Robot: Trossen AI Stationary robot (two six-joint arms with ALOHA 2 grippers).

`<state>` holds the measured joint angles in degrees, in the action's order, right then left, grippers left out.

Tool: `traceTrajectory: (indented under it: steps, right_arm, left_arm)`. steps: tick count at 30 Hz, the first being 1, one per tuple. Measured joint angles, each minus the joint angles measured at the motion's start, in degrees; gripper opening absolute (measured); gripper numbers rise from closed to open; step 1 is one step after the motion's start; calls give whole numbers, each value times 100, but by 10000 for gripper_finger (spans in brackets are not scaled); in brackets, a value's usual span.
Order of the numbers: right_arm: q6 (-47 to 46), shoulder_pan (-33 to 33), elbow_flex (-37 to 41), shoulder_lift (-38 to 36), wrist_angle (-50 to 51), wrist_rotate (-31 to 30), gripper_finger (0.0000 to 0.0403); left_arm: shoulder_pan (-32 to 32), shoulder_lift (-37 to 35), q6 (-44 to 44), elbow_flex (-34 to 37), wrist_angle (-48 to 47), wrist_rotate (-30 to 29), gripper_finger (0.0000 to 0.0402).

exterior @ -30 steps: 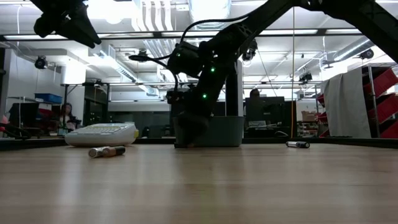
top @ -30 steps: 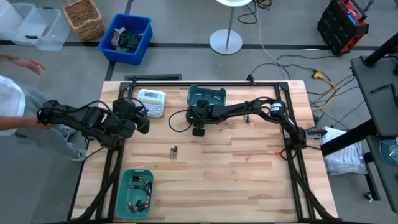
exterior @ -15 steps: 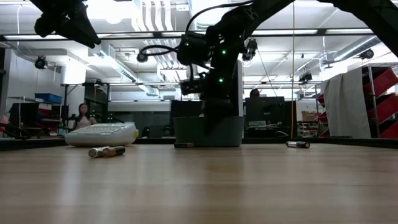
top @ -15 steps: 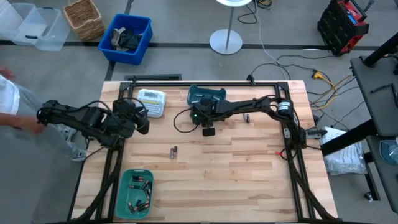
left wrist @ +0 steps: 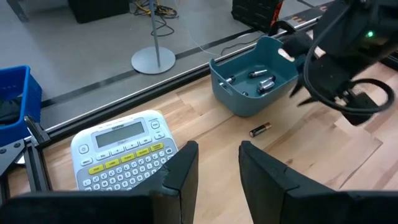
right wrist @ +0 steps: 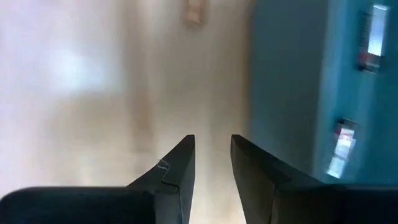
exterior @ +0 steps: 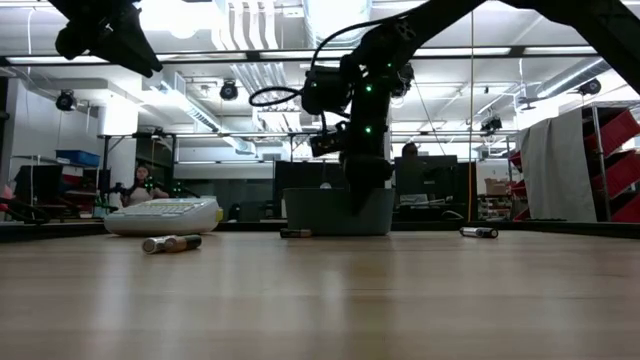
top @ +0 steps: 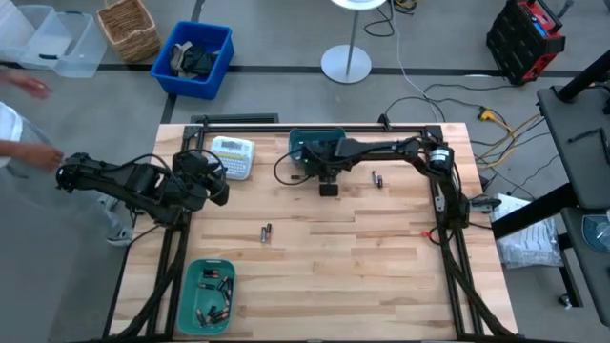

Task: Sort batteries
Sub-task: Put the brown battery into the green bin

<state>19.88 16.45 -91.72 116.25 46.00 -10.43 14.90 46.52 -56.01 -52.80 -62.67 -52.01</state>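
Note:
A teal bin [top: 297,143] at the table's far middle holds several batteries [left wrist: 261,79]. My right gripper [top: 329,189] hovers just off the bin's near wall [right wrist: 292,74], open with nothing between its fingers [right wrist: 177,165]. One loose battery [left wrist: 260,129] lies on the wood near that bin, two more lie to the gripper's right, and a pair [top: 267,232] lies mid-table. A second teal bin [top: 191,303] with several batteries stands at the near left. My left gripper [top: 221,186] waits open, raised over the left side of the table.
A white label-maker [top: 233,155] with a keypad lies on the table left of the far bin. A blue crate [top: 195,57] and a wicker basket [top: 129,27] stand on the floor beyond the table. The near right of the table is bare wood.
My right gripper has risen from the table by the far bin's near left corner and gone toward the table's right edge along the bin's near wall. The battery by that corner has stayed on the wood.

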Motion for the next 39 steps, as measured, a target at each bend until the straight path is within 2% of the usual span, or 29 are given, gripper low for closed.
traceTrajectory:
  steps: [4, 6, 7, 11, 13, 17, 22, 39]
  right_arm:
    - [-248, -190, 0, 32, -397, 649, 88]
    - [-282, -353, 0, 80, -759, 712, 87]
    - [-280, -429, 0, 100, -983, 626, 87]
    - [-102, -701, 0, 226, -1982, -453, 86]
    - [74, -719, -20, 320, -2284, -390, 86]
    - [107, -705, -20, 580, -2259, -467, 73]
    - [176, -641, -11, 684, -2269, -604, 18]
    - [473, -503, -24, 831, -2440, -1047, 9]
  left_arm:
    - [0, 0, 0, 0, 0, 0, 96]
    - [0, 0, 0, 0, 0, -2, 96]
    - [0, 0, 0, 0, 2, -4, 96]
    - [1, 0, 0, -2, 2, -15, 96]
    - [2, 0, 0, -2, 4, -17, 96]
    - [0, 13, 0, -2, 2, -16, 96]
    - [1, 39, -15, -2, 17, -13, 96]
    - [2, 129, -2, -2, 24, -103, 96]
